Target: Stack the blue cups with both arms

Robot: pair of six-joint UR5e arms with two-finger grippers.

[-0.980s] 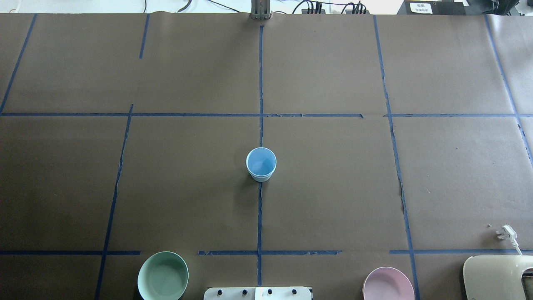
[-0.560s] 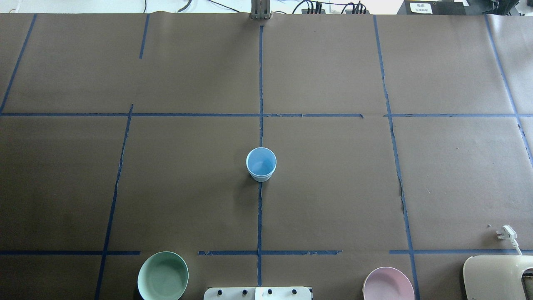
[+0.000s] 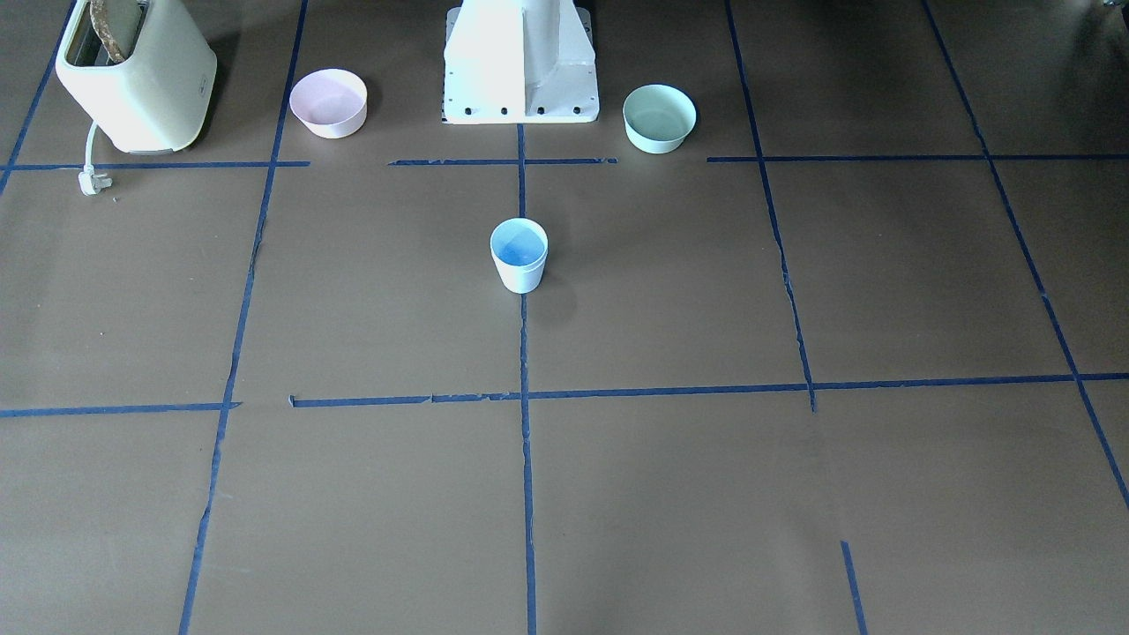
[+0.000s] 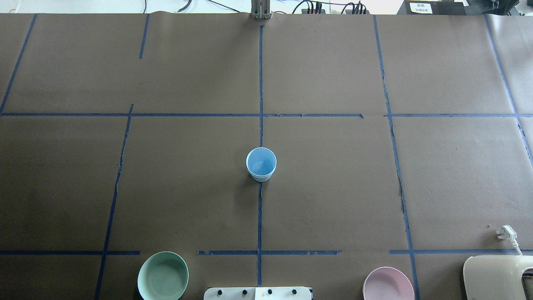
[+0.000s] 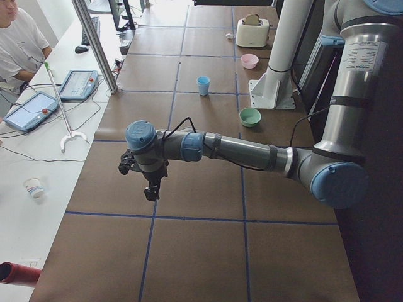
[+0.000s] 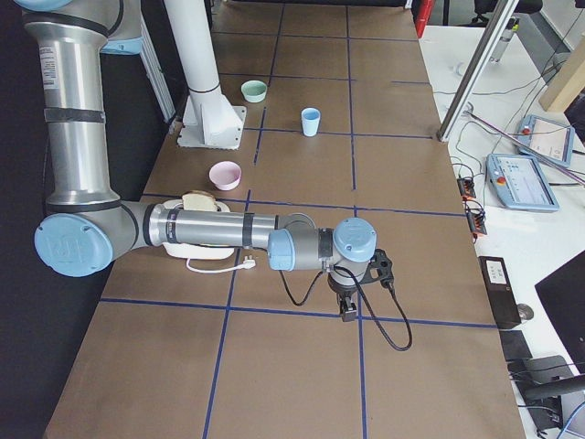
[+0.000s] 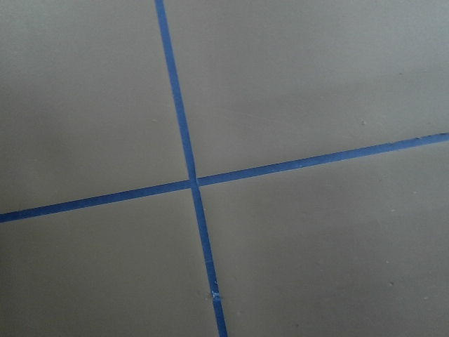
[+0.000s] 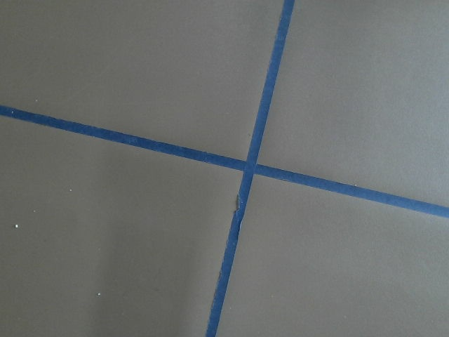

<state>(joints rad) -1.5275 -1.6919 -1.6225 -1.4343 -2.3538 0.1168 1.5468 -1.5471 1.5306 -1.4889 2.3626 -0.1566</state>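
The left gripper [image 5: 151, 192] is hung over a tape cross, and the right gripper [image 6: 348, 309] over another; whether either is open or closed cannot be told. Nothing is seen changed since a second ago: the blue cup [image 4: 261, 163] is kept upright between the two grippers, well apart from each. Whether a second cup is nested inside cannot be made out. The mint-green bowl [image 4: 163, 276] on the left gripper's side and the pink bowl [image 4: 388, 285] on the right's are shown bare inside and are cut off by the frame edge. A brown slice [image 3: 108, 16] is held in the toaster [image 3: 137, 75].

Brown paper [image 4: 333, 187] crossed by blue tape lines [image 4: 260, 216] covered the table [image 4: 458, 62]. In the left-end view, a white bench [image 5: 25, 163] ran along the 9 o'clock side, carrying a control tablet [image 5: 79, 83]; a slanted metal post [image 5: 94, 44] stood at 11 o'clock.
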